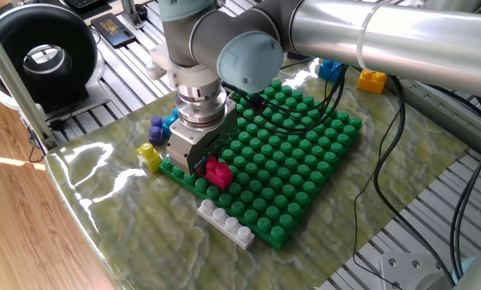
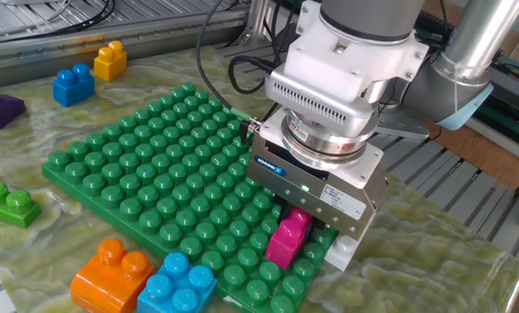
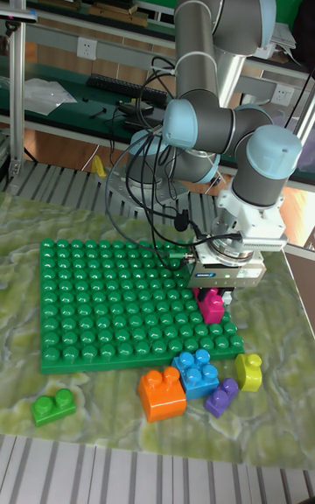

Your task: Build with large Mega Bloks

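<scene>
The gripper (image 2: pixel 299 228) stands low over one corner of the baseplate (image 2: pixel 146 165), fingers pointing down. Directly beneath it sits the magenta block (image 2: pixel 287 237), resting on the plate's studs near the edge. The block lies between the fingers, but the gripper body covers the pads in all three views, so whether the jaws are clamped on the block or just clear of it cannot be told.

Judged step: seating the magenta block on the plate, at or near release. If it is pressed home, the next move calls for the jaws to part and a straight vertical lift, so the block is not dragged off its studs. If it is not yet home, a square downward press comes first. The block looks level in the other fixed view, though its lower edge is partly hidden.

Just outside the plate edge, beside the gripper, lies the white block (image 1: pixel 226 223), flat on the mat. On the other side of the gripper, off the plate corner, sit a yellow block (image 1: pixel 148 156) and a purple block (image 1: pixel 156 128); a light blue one behind them is mostly hidden by the wrist. The tall fixed view shows them better, with an orange block (image 3: pixel 163 393) and a blue block (image 3: pixel 199 371) beside them.

Well away from the gripper, past the far edge of the plate, rest a blue-and-yellow pair (image 2: pixel 92 73). A green block (image 2: pixel 8 205) lies apart on the mat.
</scene>
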